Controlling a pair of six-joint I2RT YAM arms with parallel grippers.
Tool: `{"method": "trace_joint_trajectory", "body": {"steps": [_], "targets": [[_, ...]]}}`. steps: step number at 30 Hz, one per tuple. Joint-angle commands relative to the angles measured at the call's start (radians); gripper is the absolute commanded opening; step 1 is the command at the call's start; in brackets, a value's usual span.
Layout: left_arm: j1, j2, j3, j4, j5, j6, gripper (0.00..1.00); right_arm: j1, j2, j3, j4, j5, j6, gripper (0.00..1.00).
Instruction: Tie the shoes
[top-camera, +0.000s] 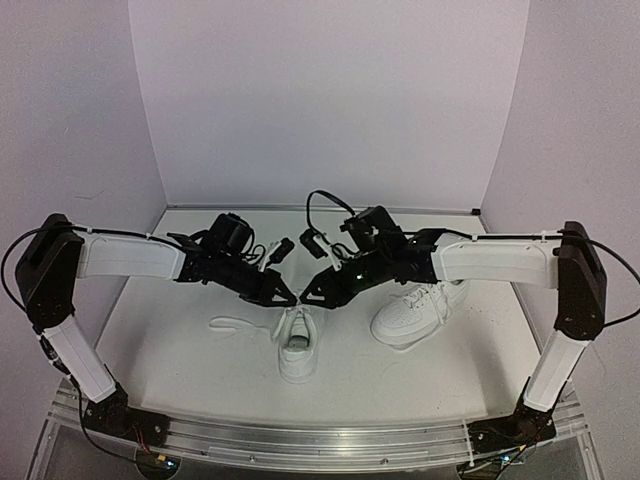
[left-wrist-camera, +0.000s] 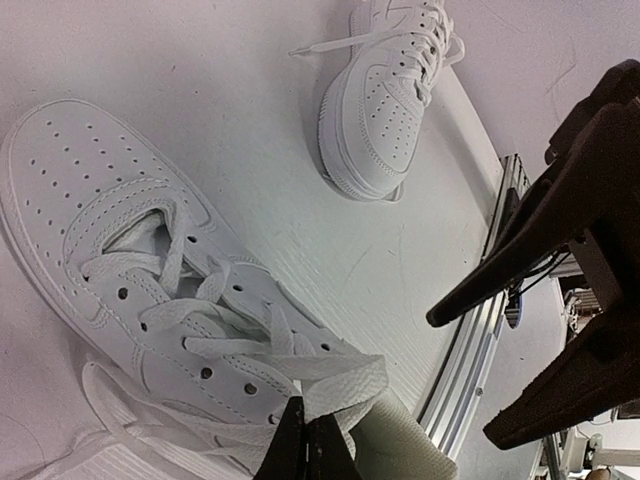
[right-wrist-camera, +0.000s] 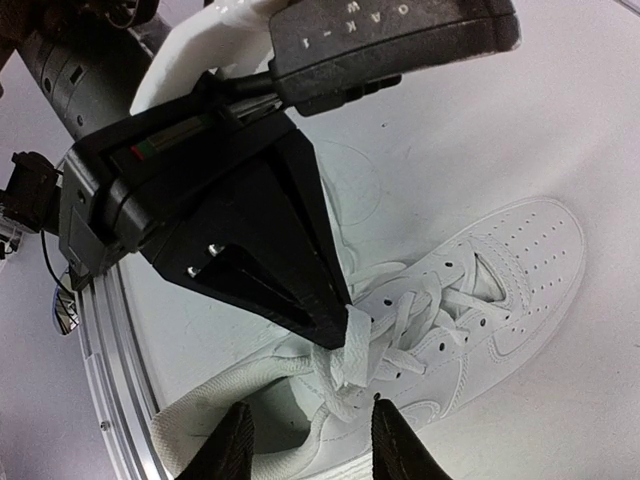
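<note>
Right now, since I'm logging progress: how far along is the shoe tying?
Done: no finished bow is visible. In hand: the left hand pinches a lace of the middle shoe; the right hand is open beside it. Remaining: knot this shoe, then the other shoe, whose lace end trails loose.

- The white sneaker (right-wrist-camera: 500, 300) lies on the white table (right-wrist-camera: 520, 110), its perforated toe toward the right and its collar toward the lower left.
- The black left gripper (right-wrist-camera: 335, 325) reaches in from the upper left, its tips pinched on a flat white lace (right-wrist-camera: 355, 360) above the eyelets.
- The right gripper (right-wrist-camera: 315, 440) shows two dark fingers (right-wrist-camera: 235, 450) spread apart at the bottom edge, over the collar.
- A metal rail (right-wrist-camera: 105, 340) borders the table at left.
</note>
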Motion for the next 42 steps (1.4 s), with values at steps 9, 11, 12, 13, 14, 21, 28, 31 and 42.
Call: {"method": "trace_joint_trajectory", "body": {"steps": [9,11,12,13,14,21,28,31,42], "targets": [[0.093,-0.155,0.046,-0.073,-0.259,-0.09,0.0,0.018,0.054,0.103,-0.09,0.028,-0.068,0.38],[0.1,-0.158,0.061,-0.096,-0.278,-0.095,0.0,0.02,0.08,0.138,-0.118,0.034,-0.079,0.38],[0.102,-0.157,0.065,-0.103,-0.281,-0.096,0.0,0.021,0.093,0.154,-0.13,0.034,-0.084,0.38],[0.104,-0.155,0.067,-0.107,-0.281,-0.097,0.0,0.022,0.106,0.171,-0.144,0.036,-0.09,0.38],[0.104,-0.154,0.068,-0.108,-0.28,-0.098,0.0,0.023,0.118,0.188,-0.157,0.038,-0.096,0.37],[0.106,-0.147,0.064,-0.102,-0.266,-0.099,0.0,0.023,0.169,0.252,-0.232,0.055,-0.14,0.34],[0.106,-0.134,0.066,-0.092,-0.242,-0.093,0.0,0.022,0.197,0.273,-0.253,0.03,-0.153,0.26],[0.107,-0.128,0.07,-0.093,-0.238,-0.087,0.0,0.023,0.196,0.275,-0.257,0.015,-0.158,0.2],[0.105,-0.098,0.085,-0.081,-0.14,-0.027,0.0,0.023,0.127,0.242,-0.255,0.013,-0.18,0.0]]}}
